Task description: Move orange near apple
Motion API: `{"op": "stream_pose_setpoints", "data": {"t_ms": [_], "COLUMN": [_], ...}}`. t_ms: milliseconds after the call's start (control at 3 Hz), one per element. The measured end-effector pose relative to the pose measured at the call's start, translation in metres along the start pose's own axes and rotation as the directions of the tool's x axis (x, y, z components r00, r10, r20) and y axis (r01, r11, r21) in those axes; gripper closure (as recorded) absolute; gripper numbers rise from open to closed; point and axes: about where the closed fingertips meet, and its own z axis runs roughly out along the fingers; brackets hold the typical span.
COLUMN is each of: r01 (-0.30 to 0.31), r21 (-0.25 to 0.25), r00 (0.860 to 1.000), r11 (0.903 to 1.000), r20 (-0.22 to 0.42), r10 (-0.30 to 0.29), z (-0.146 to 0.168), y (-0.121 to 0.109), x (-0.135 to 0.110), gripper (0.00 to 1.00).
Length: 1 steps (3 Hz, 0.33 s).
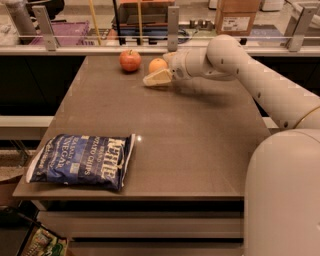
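The apple (pixel 130 60), red-orange with a short dark stem, sits at the far edge of the brown table (pixel 165 135). The orange (pixel 158 65), plain yellow-orange, rests on the table just right of the apple, with a small gap between them. My gripper (pixel 163 68) reaches in from the right and is open around the orange. Its near pale finger (pixel 157 78) lies in front of the fruit and the far one (pixel 170 56) is behind it. My arm (pixel 235 65) stretches across the right side of the table.
A blue bag of potato chips (pixel 82 161) lies flat at the table's front left. A rail with posts (pixel 173 22) and a cardboard box (pixel 239 15) stand behind the far edge. My base (pixel 285 195) fills the lower right.
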Motion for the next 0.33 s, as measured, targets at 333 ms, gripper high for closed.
{"op": "stream_pose_setpoints", "data": {"t_ms": [333], "r01": [0.000], "r21": [0.000], "r00": [1.000], "r11": [1.0000], "r20": [0.000], "r10": [0.000], "z": [0.0001], "y": [0.0001], "x": [0.0000], "gripper": [0.00]}}
